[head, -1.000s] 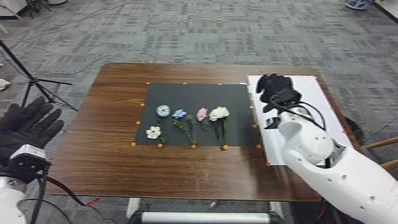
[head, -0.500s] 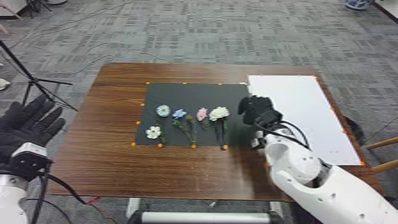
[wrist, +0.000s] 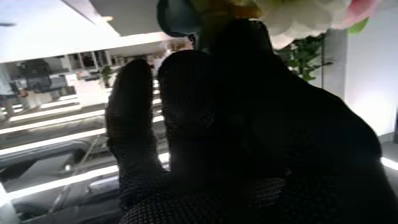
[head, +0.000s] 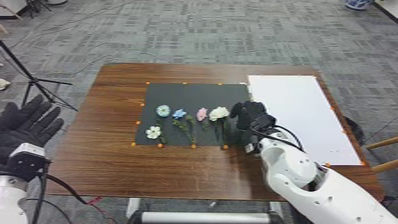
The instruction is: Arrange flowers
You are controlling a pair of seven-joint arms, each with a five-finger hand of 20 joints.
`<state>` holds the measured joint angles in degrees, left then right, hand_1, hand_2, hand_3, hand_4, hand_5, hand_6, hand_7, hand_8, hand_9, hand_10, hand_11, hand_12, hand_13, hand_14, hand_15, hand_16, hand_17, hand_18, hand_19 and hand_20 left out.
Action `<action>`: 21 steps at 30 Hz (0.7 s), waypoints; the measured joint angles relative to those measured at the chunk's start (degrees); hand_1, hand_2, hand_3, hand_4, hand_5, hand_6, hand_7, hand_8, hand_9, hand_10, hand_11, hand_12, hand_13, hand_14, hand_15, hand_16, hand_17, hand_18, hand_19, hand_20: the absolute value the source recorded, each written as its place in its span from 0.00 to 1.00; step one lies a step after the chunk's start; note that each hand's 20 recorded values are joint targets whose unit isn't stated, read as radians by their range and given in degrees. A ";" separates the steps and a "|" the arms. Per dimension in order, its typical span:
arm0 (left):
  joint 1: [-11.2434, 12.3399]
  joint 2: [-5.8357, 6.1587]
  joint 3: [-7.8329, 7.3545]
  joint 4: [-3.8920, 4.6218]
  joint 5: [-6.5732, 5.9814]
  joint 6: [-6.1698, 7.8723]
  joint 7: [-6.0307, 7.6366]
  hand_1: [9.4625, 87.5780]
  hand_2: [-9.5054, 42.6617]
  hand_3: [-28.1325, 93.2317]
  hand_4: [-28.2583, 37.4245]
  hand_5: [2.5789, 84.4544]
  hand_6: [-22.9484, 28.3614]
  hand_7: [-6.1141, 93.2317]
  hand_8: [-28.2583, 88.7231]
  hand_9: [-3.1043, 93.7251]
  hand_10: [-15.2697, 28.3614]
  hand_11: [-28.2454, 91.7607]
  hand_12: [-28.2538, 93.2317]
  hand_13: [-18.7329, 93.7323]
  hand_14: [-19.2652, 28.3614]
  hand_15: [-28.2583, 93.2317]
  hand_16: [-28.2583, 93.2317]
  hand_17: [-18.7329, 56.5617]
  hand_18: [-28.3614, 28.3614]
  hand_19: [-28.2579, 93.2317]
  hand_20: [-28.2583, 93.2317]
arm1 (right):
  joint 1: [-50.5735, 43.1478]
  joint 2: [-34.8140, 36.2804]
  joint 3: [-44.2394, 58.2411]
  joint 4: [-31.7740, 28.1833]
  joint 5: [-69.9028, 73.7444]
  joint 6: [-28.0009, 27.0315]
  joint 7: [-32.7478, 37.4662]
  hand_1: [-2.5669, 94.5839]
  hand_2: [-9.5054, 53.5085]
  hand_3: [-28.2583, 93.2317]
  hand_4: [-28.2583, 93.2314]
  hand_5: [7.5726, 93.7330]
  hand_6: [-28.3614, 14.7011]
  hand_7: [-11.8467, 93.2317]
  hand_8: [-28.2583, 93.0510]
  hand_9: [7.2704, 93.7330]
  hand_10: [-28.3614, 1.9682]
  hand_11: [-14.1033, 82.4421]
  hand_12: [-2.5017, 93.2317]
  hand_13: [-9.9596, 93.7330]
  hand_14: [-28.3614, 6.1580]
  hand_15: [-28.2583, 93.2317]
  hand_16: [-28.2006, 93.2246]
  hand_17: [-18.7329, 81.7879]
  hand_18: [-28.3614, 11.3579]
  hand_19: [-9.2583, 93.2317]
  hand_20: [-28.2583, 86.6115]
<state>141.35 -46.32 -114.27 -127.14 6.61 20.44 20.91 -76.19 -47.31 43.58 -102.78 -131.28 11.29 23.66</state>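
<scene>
Grey carpet (head: 222, 32) as background; brown wooden surface (head: 115, 160) in the middle. At far left, a black tripod (head: 34, 80) on the carpet. Beside the surface's left edge, left robot hand (head: 31, 125), released, with palm up and fingers spread, apart from all flowers.

On the dark mat (head: 191, 90), left to right: small white flower (head: 154, 132), nearer the robot; pale-blue flower (head: 163, 110) just beyond; then blue flower (head: 179, 114), pink flower (head: 202, 114) and large white flower (head: 219, 113), with heads roughly in a row and stems towards the robot. Done so far, to judge by the layout: four heads side by side, spaced fairly evenly. Possibly left: small white flower, out of line with that row. Intended final pattern impossible to tell, hence exact progress uncertain; possibly well along if meant as a row on the mat, only beginning if meant for elsewhere.

At the mat's right edge, right robot hand (head: 249, 110), just beside large white flower; in the right wrist view, straight fingers (wrist: 133, 100) close to white petals (wrist: 298, 20), holding another flower. Likely need at this point: release of the held flower, with some risk of nudging large white flower. Farther right, white sheet (head: 298, 110) along the surface's edge.
</scene>
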 measured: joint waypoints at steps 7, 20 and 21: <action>0.06 -0.15 -0.34 -0.07 0.05 0.01 -0.48 0.20 0.46 0.82 0.00 0.43 0.60 0.14 0.19 0.35 0.64 0.35 0.35 0.37 0.70 0.43 0.24 0.22 0.72 0.40 0.34 | -0.80 -0.70 1.28 -1.04 1.78 -2.73 -0.24 0.60 0.00 0.82 0.00 0.62 0.61 0.29 0.13 0.75 0.57 0.30 0.28 0.76 0.63 0.72 0.55 0.50 0.11 0.85 0.55; 0.63 -0.58 -0.93 -0.10 0.08 0.02 -0.96 0.20 0.46 0.82 0.00 0.43 0.60 0.14 0.19 0.35 0.65 0.35 0.35 0.37 0.69 0.43 0.24 0.22 0.72 0.40 0.34 | -2.35 -0.47 2.69 -3.35 2.19 -2.70 -0.16 0.56 0.00 0.84 0.00 0.59 0.58 0.28 0.13 0.68 0.49 0.33 0.20 0.75 0.61 0.73 0.53 0.50 0.11 0.85 0.54; 0.63 -0.58 -0.93 -0.10 0.08 0.02 -0.96 0.20 0.46 0.82 0.00 0.43 0.60 0.14 0.19 0.35 0.65 0.35 0.35 0.37 0.69 0.43 0.24 0.22 0.72 0.40 0.34 | -2.48 -0.47 2.93 -3.44 2.19 -2.70 -0.13 0.56 0.00 0.84 0.00 0.59 0.58 0.28 0.13 0.68 0.49 0.34 0.20 0.75 0.60 0.73 0.53 0.50 0.11 0.85 0.54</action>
<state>141.98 -46.90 -115.19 -127.23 6.69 20.46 19.95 -78.68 -47.78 46.51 -106.22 -129.09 8.59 23.53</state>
